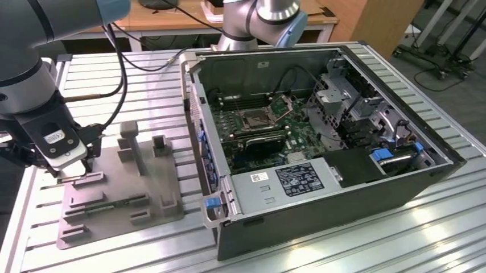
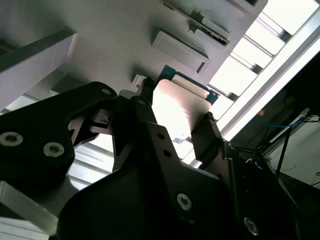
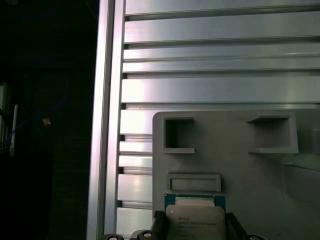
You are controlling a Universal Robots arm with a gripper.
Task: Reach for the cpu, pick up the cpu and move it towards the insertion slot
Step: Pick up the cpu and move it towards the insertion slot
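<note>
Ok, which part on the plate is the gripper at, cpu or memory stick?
The cpu, square and silvery, in the gripper; the long memory stick lies apart.

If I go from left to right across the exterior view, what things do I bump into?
Gripper, closed on the cpu in the first wrist view → grey fixture plate → insertion slot inside the open computer case.

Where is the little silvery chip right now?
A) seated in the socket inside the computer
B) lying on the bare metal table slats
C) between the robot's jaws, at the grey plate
C: in the first wrist view the cpu sits between the jaws at the grey fixture plate; the exterior view shows the gripper there, apart from the computer case.
</note>
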